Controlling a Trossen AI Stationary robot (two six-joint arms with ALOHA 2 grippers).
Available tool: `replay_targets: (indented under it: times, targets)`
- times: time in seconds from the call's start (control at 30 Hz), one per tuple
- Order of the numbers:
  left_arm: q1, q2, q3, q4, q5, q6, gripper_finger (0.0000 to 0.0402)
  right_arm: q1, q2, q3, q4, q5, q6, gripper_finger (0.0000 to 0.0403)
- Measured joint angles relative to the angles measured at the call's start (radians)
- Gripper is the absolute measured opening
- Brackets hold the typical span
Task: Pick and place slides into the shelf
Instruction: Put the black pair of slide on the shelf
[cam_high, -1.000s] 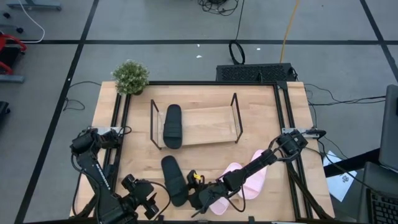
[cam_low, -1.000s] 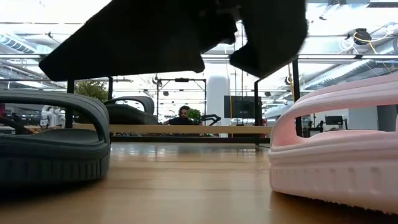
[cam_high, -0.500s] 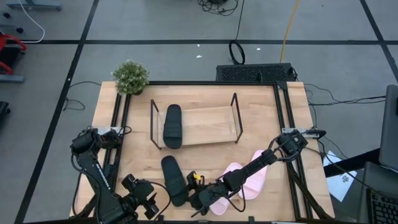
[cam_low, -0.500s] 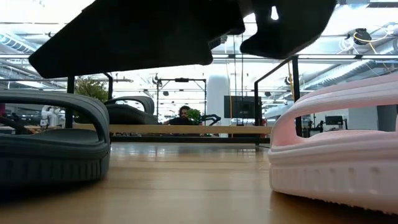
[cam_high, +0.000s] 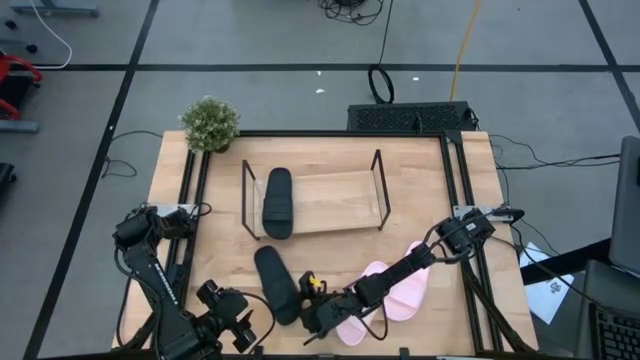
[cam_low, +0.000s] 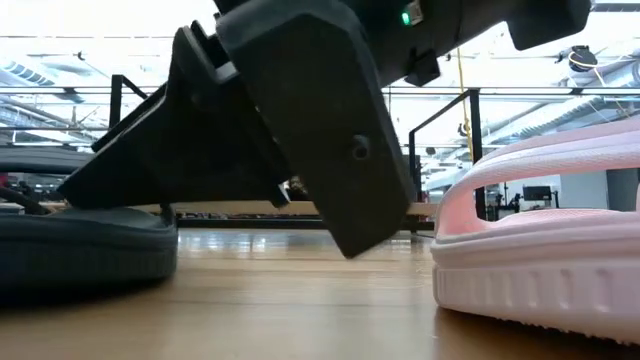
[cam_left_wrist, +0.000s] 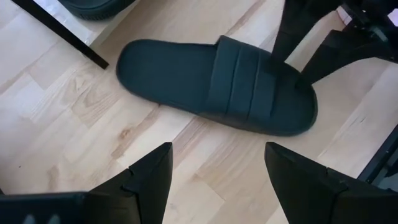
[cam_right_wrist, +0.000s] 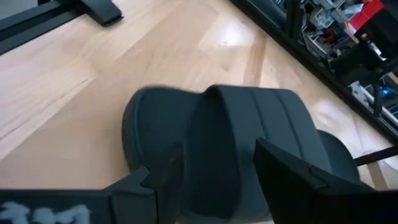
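The right gripper (cam_high: 312, 318) is low at the table's (cam_high: 420, 180) near edge, its fingers (cam_right_wrist: 292, 174) apart and set either side of the strap end of the loose black slide (cam_high: 277, 284); I cannot tell whether they touch it. That slide lies flat on the wood between the shelf (cam_high: 315, 196) and the near edge, just beside the pink pair (cam_high: 385, 295), which lies to its right. From the low view the right gripper's dark body (cam_low: 300, 130) fills the space above the black slide (cam_low: 80, 240), with a strip of bare wood between it and a pink slide (cam_low: 540, 260).

The other black slide (cam_high: 278, 202) sits in the shelf's left end; the wooden base to its right is bare.

The left gripper (cam_high: 238, 330) waits at the near edge, left of the loose slide, its fingers (cam_left_wrist: 149, 180) spread wide above bare table.
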Motion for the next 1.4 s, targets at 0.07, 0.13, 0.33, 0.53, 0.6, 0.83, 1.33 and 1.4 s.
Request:
replay_targets:
  times: [0.07, 0.13, 0.33, 0.53, 0.6, 0.83, 1.33, 1.4]
  targets:
    - [0.0, 0.0, 0.0, 0.006, 0.0, 0.0, 0.025, -0.004, 0.0, 0.0, 0.002, 0.0, 0.001, 0.0183]
    - [0.0, 0.0, 0.0, 0.013, 0.0, 0.0, 0.025, -0.006, 0.0, 0.0, -0.004, -0.001, 0.016, 0.0183]
    - [0.001, 0.0, 0.0, 0.024, -0.002, 0.0, 0.025, -0.009, 0.0, 0.0, -0.013, 0.062, -0.005, 0.0183]
    - [0.001, 0.0, 0.0, 0.031, -0.03, 0.018, 0.025, -0.022, 0.0, 0.0, -0.02, 0.103, -0.013, 0.0183]
    - [0.001, 0.0, 0.0, 0.035, -0.036, 0.021, 0.025, -0.031, -0.001, 0.0, -0.029, 0.102, -0.009, 0.0182]
    - [0.005, 0.0, 0.0, 0.043, -0.036, 0.039, 0.025, -0.048, -0.002, 0.0, -0.034, 0.105, -0.008, 0.0138]
    - [0.005, 0.0, 0.0, 0.049, -0.036, 0.038, 0.025, -0.022, -0.005, 0.0, -0.009, 0.275, -0.095, 0.0006]
    - [0.005, 0.0, 0.0, 0.05, -0.036, 0.037, 0.025, -0.01, -0.015, 0.0, -0.01, 0.284, -0.1, 0.0004]
